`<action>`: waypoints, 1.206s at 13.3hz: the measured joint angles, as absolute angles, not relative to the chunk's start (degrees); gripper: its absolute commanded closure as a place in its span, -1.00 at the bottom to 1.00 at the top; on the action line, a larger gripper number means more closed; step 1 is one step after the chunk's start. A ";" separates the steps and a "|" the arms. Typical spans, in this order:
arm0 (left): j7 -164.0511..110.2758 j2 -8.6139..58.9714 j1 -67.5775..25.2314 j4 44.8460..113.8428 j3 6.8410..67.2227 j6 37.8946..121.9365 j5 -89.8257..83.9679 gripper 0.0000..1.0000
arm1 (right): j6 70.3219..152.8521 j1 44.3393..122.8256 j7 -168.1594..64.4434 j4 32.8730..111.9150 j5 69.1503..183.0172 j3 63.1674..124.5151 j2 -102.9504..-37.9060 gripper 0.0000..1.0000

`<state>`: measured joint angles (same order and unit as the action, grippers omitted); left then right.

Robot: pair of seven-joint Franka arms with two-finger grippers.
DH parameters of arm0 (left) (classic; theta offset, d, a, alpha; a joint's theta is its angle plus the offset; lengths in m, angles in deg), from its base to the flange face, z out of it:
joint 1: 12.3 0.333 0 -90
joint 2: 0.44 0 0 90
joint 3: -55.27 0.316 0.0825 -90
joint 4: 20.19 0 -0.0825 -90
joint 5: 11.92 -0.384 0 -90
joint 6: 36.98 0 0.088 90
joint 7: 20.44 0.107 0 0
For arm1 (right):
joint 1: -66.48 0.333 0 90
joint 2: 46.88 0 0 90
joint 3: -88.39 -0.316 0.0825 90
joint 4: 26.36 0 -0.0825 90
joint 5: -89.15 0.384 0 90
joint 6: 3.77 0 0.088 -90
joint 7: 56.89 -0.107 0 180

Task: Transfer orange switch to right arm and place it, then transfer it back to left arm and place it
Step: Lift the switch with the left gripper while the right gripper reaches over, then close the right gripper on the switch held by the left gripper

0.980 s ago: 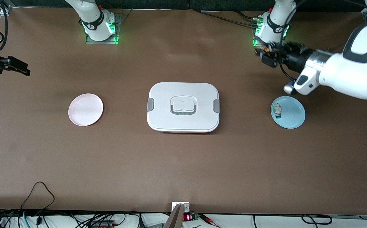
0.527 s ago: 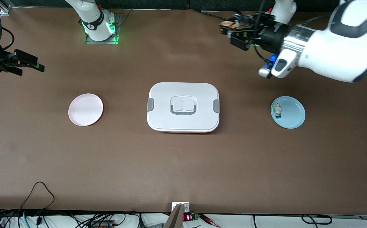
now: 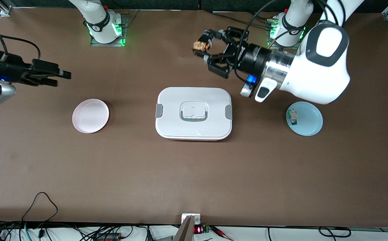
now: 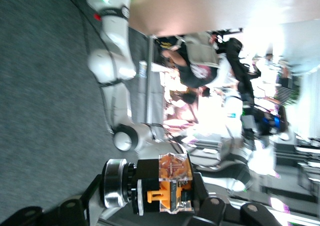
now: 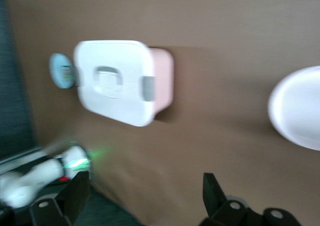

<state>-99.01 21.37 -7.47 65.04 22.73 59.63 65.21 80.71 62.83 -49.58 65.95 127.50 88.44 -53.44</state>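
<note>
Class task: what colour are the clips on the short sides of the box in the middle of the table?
Grey, on the white box; the front view shows it best.

You'll find the orange switch (image 3: 199, 45) high in the frame, a little past centre, above the box: a tiny black-and-orange block with a clear face, clamped in the left gripper (image 3: 203, 50) over bare brown table. The box (image 3: 194, 113) sits mid-frame, flat, white, lid on, grey side clips, recessed handle, thin red bottom edge.
</note>
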 measured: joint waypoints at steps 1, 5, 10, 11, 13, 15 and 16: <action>-99.06 21.68 -8.41 65.02 22.71 62.90 66.25 1.00 | 81.12 62.88 -48.44 67.21 130.83 88.40 -53.95 -1.00; -99.51 21.83 -13.62 65.01 22.57 73.54 68.92 1.00 | 81.93 63.01 -38.36 77.14 148.08 88.17 -54.64 -1.00; -99.90 21.90 -14.94 64.98 22.82 75.76 69.03 1.00 | 86.73 64.27 -36.03 81.00 161.42 85.16 -54.43 -1.00; -99.92 21.92 -14.91 64.98 22.84 75.76 69.03 1.00 | 88.19 64.56 -36.03 81.01 164.11 83.26 -54.19 -1.00; -99.96 21.93 -14.89 64.96 22.87 75.76 69.03 1.00 | 91.56 64.98 -36.03 81.02 169.56 79.18 -53.64 -1.00; -100.02 21.93 -14.83 64.96 22.89 75.76 69.03 1.00 | 95.57 65.31 -36.04 81.03 173.60 75.67 -53.23 -1.00; -100.07 21.93 -14.80 64.96 22.91 75.76 69.03 1.00 | 97.06 65.35 -36.04 81.03 175.45 74.48 -53.11 -1.00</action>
<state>-100.07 21.93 -14.80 64.96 22.91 75.76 69.03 97.06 65.35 -36.04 81.03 175.45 74.48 -53.11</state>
